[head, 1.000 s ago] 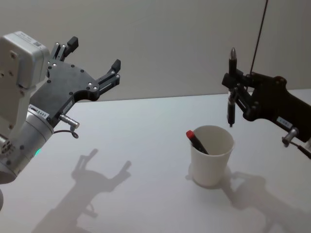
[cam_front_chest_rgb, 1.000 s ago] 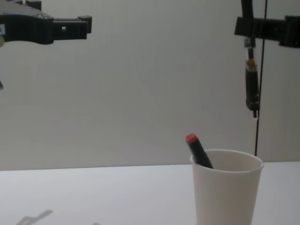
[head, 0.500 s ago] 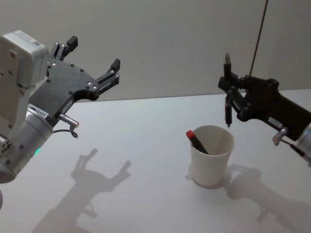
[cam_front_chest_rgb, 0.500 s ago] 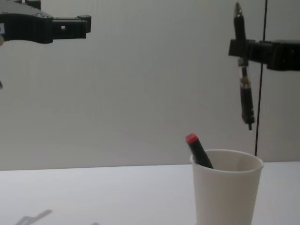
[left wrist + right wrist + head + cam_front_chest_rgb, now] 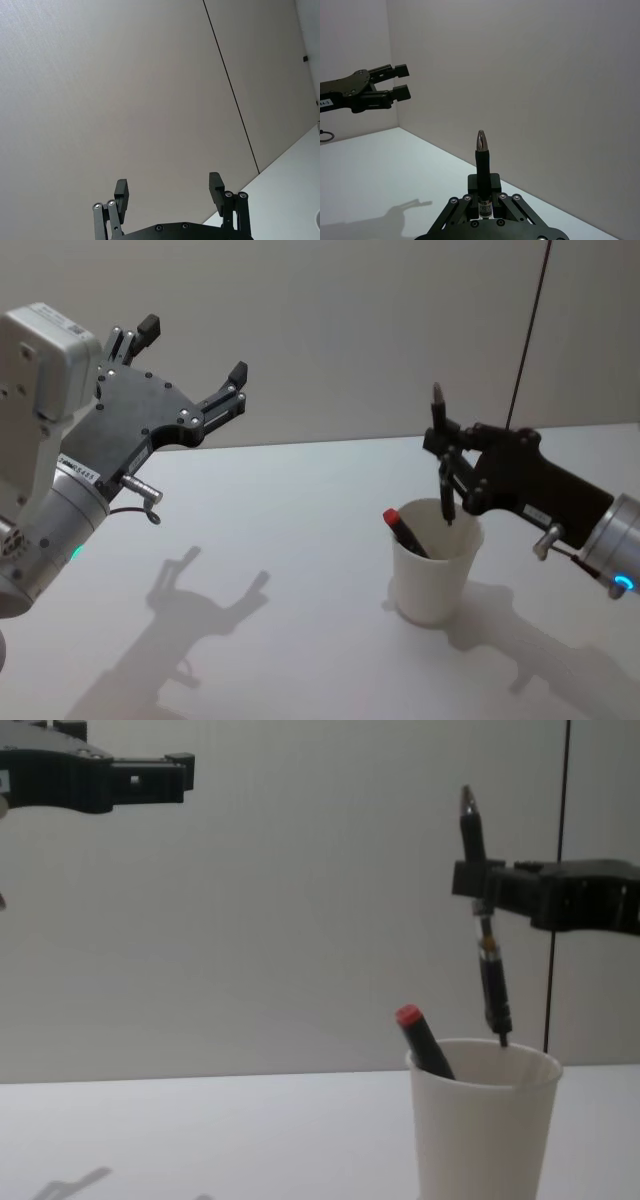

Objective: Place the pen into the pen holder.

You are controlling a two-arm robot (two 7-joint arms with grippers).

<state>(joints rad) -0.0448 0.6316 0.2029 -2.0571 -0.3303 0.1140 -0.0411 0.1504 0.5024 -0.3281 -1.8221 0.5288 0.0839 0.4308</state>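
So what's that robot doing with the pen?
The right gripper is pinching a dark pen upright, with its tip right at the rim of the white paper cup, the pen holder. Another pen with a red end already leans inside. The left gripper hangs open in the air off to the left, holding nothing.

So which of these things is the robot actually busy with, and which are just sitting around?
Part of the job:
- the pen, held upright in the right gripper, tip just at the rim
- the pen holder, a white paper cup

Just there:
- a red-capped pen leaning inside the cup
- the left gripper, open, raised off to the left
- the white table
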